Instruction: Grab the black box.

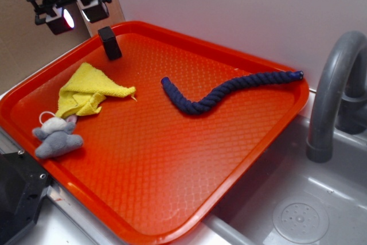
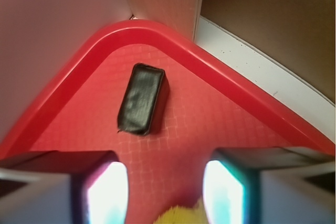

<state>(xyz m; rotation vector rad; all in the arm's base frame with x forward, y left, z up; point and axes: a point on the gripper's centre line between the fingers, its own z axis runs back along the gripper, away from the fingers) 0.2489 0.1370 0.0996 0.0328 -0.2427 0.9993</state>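
The black box [image 1: 109,42] stands in the far left corner of the red tray [image 1: 172,199]. In the wrist view the black box [image 2: 143,98] lies on the tray floor near the rounded corner, ahead of my fingers. My gripper [image 1: 77,15] hangs above and to the left of the box, near the tray's back edge. The gripper [image 2: 165,191] is open, with a wide gap and nothing between its two lit fingers [image 2: 107,192]. Only tray floor and a bit of yellow cloth [image 2: 184,216] show in the gap.
A yellow cloth [image 1: 92,91] lies left of centre on the tray, with a grey plush toy [image 1: 57,139] in front of it. A dark blue rope [image 1: 229,90] curves across the back right. A grey tap [image 1: 335,93] and sink [image 1: 298,216] stand to the right; a black device [image 1: 17,196] sits at the lower left.
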